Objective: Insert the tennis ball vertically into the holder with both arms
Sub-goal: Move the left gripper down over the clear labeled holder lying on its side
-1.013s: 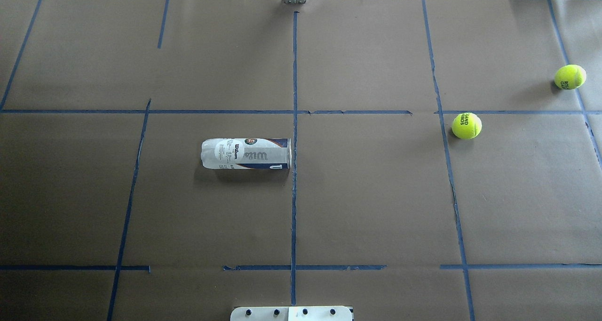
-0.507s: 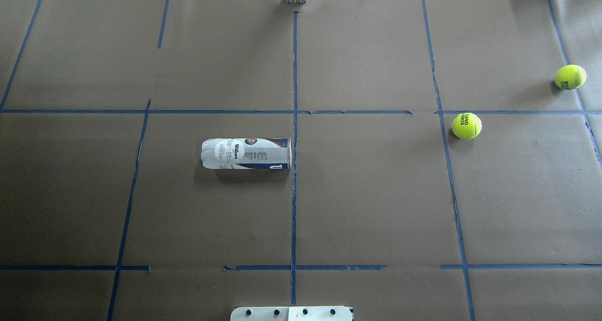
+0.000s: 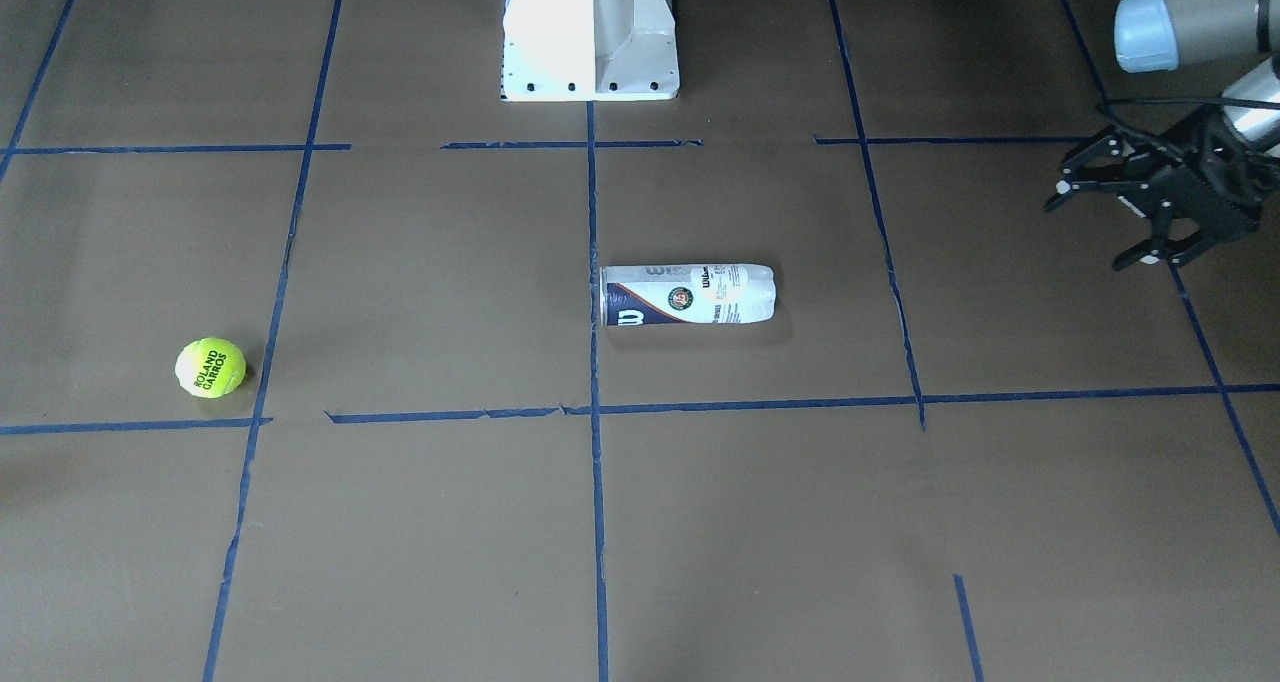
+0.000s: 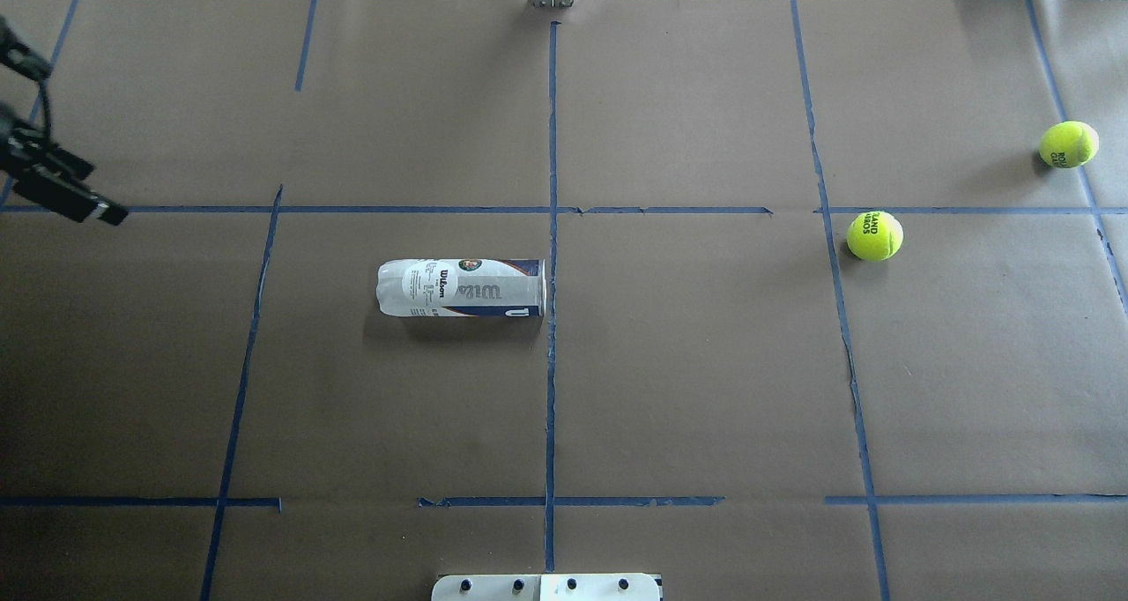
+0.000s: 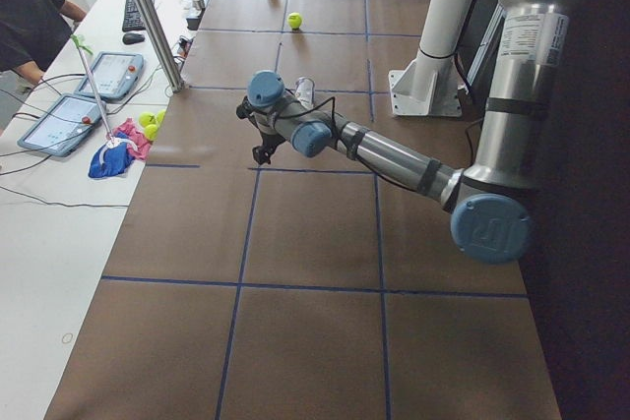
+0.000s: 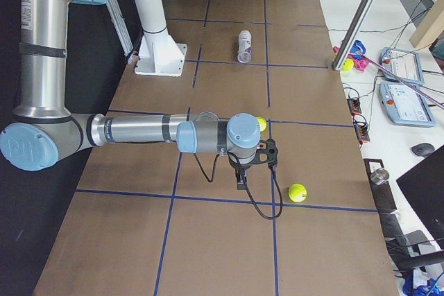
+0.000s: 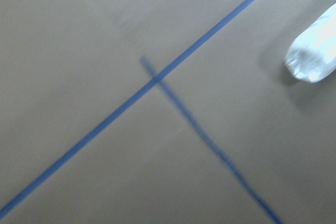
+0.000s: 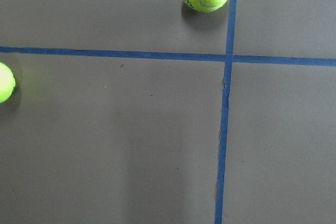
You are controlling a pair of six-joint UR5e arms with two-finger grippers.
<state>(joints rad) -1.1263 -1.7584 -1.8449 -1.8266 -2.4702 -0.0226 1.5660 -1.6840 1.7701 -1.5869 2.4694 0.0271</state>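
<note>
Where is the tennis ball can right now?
In the overhead view the holder lies on its side just left of the centre tape line, far from the nearest tennis ball at right.

The left wrist view is smeared with blur and catches only the rounded end of the holder [image 7: 314, 56], the rest cut by the right edge, while in the exterior left view the left arm [image 5: 394, 159] hides most of it. The right gripper [image 6: 255, 168] shows only in the exterior right view, too small and dark to read its jaws, and the right arm [image 6: 208, 133] covers part of the tennis ball [image 6: 261, 124]. The right wrist view clips that ball at its top edge and a 2nd ball [image 8: 4, 82] at its left edge.
</note>
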